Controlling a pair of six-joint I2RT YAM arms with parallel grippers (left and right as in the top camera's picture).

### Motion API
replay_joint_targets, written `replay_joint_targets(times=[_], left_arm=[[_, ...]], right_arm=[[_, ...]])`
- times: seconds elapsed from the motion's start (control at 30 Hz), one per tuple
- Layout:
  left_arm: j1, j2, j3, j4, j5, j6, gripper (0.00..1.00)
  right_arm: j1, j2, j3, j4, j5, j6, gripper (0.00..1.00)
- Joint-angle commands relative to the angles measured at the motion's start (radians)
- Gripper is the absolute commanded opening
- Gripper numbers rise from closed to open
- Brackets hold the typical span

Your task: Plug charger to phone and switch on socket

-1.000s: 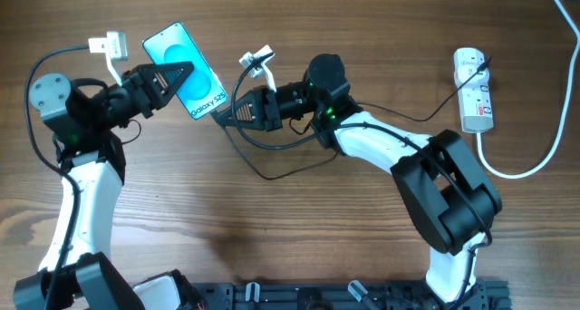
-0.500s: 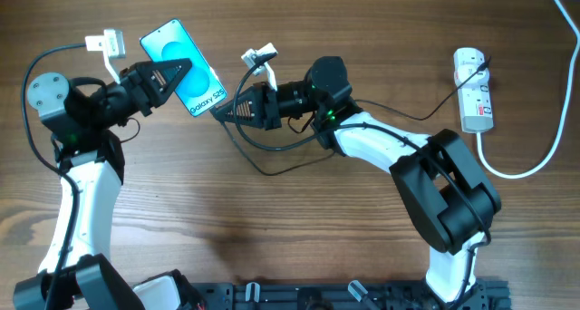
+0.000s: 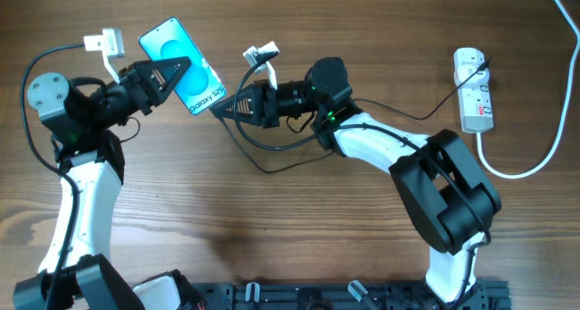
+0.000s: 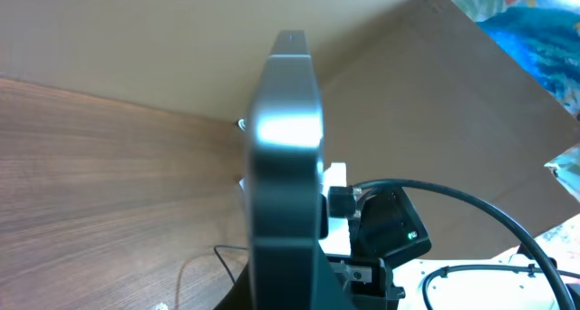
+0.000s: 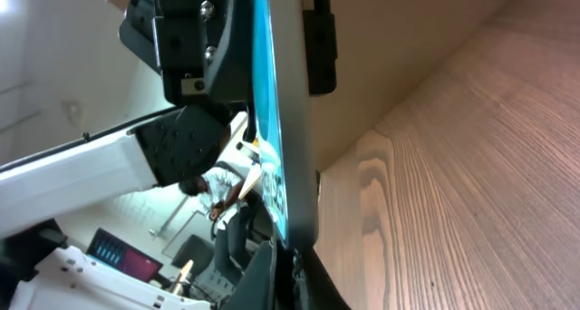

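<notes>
phone (image 3: 168, 45) is held up off the desk (image 3: 272, 247) at the upper left, screen facing up and tilted, its white band end pointing toward the middle; left tool (image 3: 181, 72) is pinched tight on it from the left side, its fingers lying across part of the blue screen; right tool (image 3: 220, 111) reaches in from the right and meets the white band end, its fingers pressed nearly together; charger (image 3: 272, 169) runs as a thin black cable from that tool's tips, loops down over the desk and under the right arm, then goes off right to the socket (image 3: 476, 92); the connector tip is hidden between the right tool's fingers and the phone's end, so whether it sits inside the port cannot be told; the black plug (image 3: 483, 65) sits at the top end of the socket, too small to make out clearly; the socket lies well apart from the phone, near the right edge, and its switch position is too small to read; its white lead (image 3: 535, 165) curves down and back up the right side and is cut off at the upper right corner; in the left wrist view the phone is seen edge-on, blurred and close, blocking the middle, with the right arm partly visible behind it; in the right wrist view the phone is also edge-on, only a sliver of cyan showing, and the tool's own fingertips are dark and hard to separate at the bottom edge.
</notes>
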Motion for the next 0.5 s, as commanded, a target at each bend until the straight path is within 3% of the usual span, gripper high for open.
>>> replay_joint_targets(times=[0.0,0.1,0.17,0.37,0.47], left_arm=[[-0.043,0.003,-0.051,-0.024,0.202,0.032,0.04],[-0.043,0.003,-0.051,-0.023,0.202,0.032,0.04],[-0.043,0.003,-0.051,-0.024,0.202,0.032,0.04],[-0.044,0.003,-0.051,-0.024,0.202,0.032,0.04],[-0.044,0.003,-0.051,-0.024,0.202,0.032,0.04]], right_arm=[[-0.020,-0.031,0.059,-0.045,0.233,-0.023,0.36],[-0.020,-0.031,0.059,-0.168,0.196,-0.059,0.73],[-0.020,-0.031,0.059,-0.241,0.137,-0.149,0.86],[-0.021,-0.031,0.059,-0.288,-0.110,-0.264,0.88],[-0.021,-0.031,0.059,-0.278,-0.177,-0.266,0.78]])
